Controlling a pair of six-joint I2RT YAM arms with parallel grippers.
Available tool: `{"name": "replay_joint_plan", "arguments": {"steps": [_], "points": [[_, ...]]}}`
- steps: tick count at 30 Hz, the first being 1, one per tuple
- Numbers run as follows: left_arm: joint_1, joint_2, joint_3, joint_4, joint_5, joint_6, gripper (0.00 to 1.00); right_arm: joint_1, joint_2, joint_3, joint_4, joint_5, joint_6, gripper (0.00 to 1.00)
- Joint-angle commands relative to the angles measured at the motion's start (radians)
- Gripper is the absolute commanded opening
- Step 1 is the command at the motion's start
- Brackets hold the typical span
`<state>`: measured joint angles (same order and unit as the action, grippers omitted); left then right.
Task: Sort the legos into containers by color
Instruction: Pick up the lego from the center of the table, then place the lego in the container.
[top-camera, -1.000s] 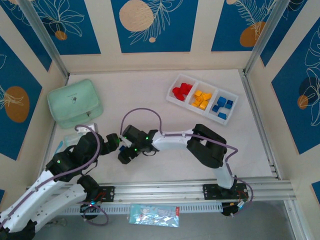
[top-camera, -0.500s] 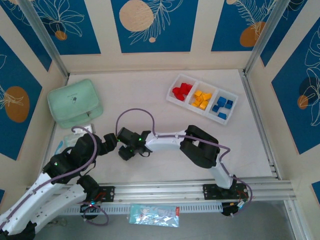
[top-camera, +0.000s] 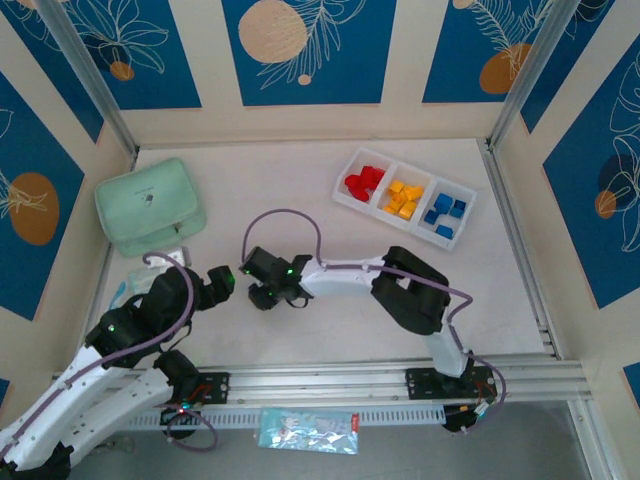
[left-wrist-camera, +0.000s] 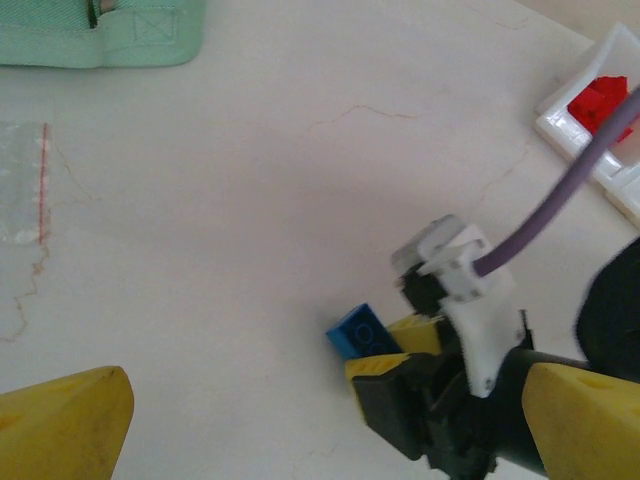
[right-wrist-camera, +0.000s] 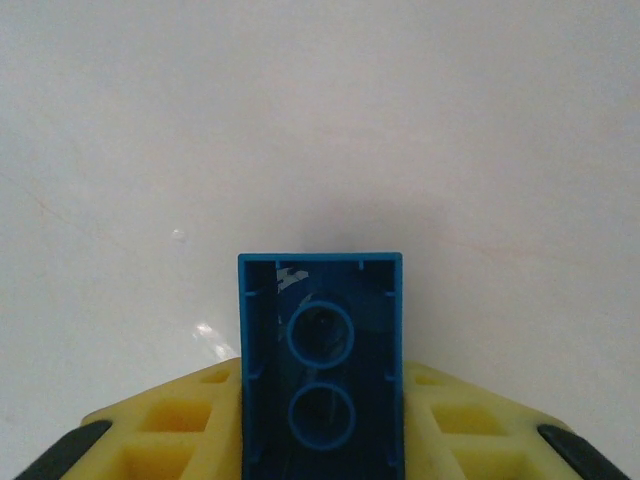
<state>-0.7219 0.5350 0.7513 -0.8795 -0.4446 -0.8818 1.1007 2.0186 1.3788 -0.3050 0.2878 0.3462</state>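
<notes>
A small blue studded plastic brick (right-wrist-camera: 320, 365) sits clamped in the right pincer (right-wrist-camera: 320, 425), whose yellow fingers (right-wrist-camera: 175, 420) press on its two long sides. In the right wrist view its hollow underside faces the camera, with two round tubes inside. In the left wrist view the same brick juts from the pincer's tip, low over the pale worktop (top-camera: 300, 190); whether it touches the surface cannot be told. From above, the right pincer is in the near-left part of the worktop, well apart from the long white plastic tray (top-camera: 338, 192) at the far right. The tray's three compartments hold red bricks (top-camera: 362, 182) on the left, yellow-orange bricks (top-camera: 402, 198) in the middle and blue bricks (top-camera: 443, 215) on the right. The left pincer (top-camera: 222, 282) hangs just beside the right one, its yellow fingers (left-wrist-camera: 60, 425) standing wide apart with nothing between them. A mint green rounded zip case (top-camera: 150, 208) lies at the far left, and a clear plastic bag (left-wrist-camera: 20, 195) lies flat near it.
</notes>
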Motion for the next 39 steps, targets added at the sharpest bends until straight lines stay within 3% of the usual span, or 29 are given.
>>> {"name": "replay_joint_plan", "arguments": {"steps": [1,14,20,30,39], "points": [[0.009,0.018,0.012,0.043,0.029,0.04,0.99,-0.034,-0.132,-0.032,-0.025,-0.001,0.045,0.31],[0.009,0.259,0.048,0.363,0.24,0.208,0.99,-0.296,-0.416,-0.102,-0.302,0.192,0.171,0.31],[0.002,0.411,0.053,0.547,0.382,0.249,0.99,-0.495,-0.514,-0.16,-0.341,0.154,0.19,0.31],[-0.047,0.615,0.066,0.784,0.501,0.274,0.99,-0.829,-0.524,-0.186,-0.342,0.155,0.165,0.32],[-0.054,0.698,0.098,0.824,0.518,0.282,0.99,-1.042,-0.382,-0.123,-0.297,0.182,0.166,0.32]]}}
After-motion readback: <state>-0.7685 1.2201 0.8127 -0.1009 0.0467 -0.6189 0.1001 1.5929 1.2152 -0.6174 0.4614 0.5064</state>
